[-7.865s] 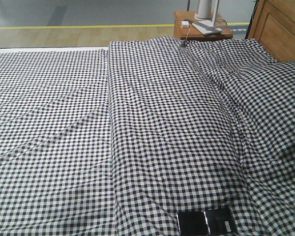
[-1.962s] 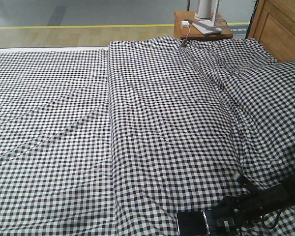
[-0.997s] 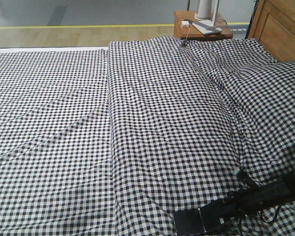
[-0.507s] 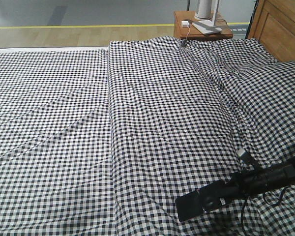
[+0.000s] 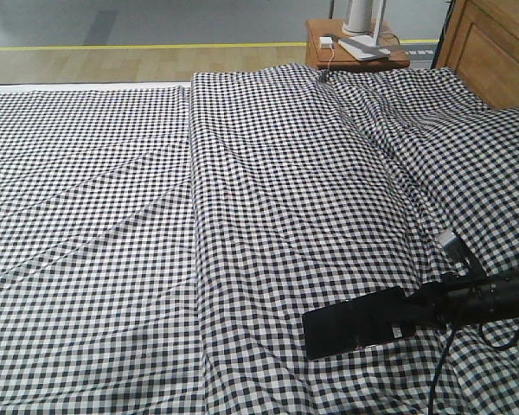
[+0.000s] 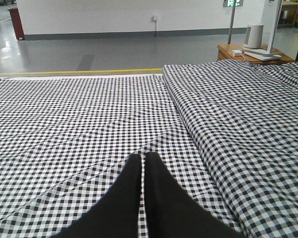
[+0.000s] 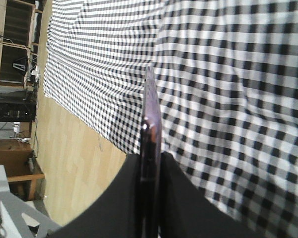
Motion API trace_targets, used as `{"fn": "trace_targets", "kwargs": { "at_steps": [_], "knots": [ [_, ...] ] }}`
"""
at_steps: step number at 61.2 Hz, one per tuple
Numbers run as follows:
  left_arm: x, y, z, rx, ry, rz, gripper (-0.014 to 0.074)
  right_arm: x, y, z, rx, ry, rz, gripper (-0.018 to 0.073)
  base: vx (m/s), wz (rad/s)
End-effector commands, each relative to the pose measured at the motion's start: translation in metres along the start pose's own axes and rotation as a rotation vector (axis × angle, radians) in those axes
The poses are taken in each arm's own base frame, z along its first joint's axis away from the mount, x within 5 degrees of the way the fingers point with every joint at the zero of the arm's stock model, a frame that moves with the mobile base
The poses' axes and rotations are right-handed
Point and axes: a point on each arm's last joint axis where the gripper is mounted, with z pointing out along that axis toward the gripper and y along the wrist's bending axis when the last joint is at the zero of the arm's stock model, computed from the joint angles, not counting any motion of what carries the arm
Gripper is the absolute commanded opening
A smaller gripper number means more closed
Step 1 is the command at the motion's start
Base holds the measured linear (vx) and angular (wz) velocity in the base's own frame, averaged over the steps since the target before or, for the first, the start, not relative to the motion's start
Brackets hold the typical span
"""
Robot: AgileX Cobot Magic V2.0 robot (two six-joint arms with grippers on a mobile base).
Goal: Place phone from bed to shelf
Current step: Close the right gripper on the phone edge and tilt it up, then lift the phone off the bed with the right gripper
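The right gripper (image 5: 408, 315) pinches the flat glossy black rectangular phone (image 5: 353, 323) by one end, its black fingers (image 7: 134, 193) narrowed onto the flat faces. The phone sits over the near right part of the large bed with the black-and-white gingham cover (image 5: 242, 216), seemingly raised off the cloth. The left gripper (image 6: 142, 157) hangs over the bed's left half, its fingers pressed together on nothing. The brown wooden headboard (image 5: 493, 43) stands at the bed's far right.
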Motion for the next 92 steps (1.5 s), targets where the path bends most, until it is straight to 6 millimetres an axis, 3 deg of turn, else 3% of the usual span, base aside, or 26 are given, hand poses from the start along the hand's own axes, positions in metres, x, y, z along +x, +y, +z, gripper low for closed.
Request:
{"fn": "trace_targets", "kwargs": {
  "at_steps": [1,28,42,54,71,92],
  "knots": [
    [-0.006,0.001,0.000,-0.010,-0.076,-0.010,0.0001,-0.001,0.044,-0.018,-0.142,-0.048,-0.093,-0.0004,0.00,0.00],
    [-0.006,0.001,0.000,-0.010,-0.076,-0.010,0.0001,0.021,0.134,-0.052,-0.089,-0.176,-0.319,-0.0004,0.00,0.00],
    [-0.006,0.001,0.000,-0.010,-0.076,-0.010,0.0001,0.026,0.198,-0.043,-0.132,-0.171,-0.499,-0.0004,0.00,0.00],
    [-0.006,0.001,0.000,-0.010,-0.076,-0.010,0.0001,0.038,0.240,-0.041,-0.180,-0.176,-0.588,-0.0004,0.00,0.00],
    [-0.006,0.001,0.000,-0.010,-0.076,-0.010,0.0001,0.061,0.285,-0.045,-0.231,-0.165,-0.672,-0.0004,0.00,0.00],
    [-0.006,0.001,0.000,-0.010,-0.076,-0.010,0.0001,0.090,0.321,-0.050,-0.294,-0.139,-0.732,-0.0004,0.00,0.00]
  ]
}}
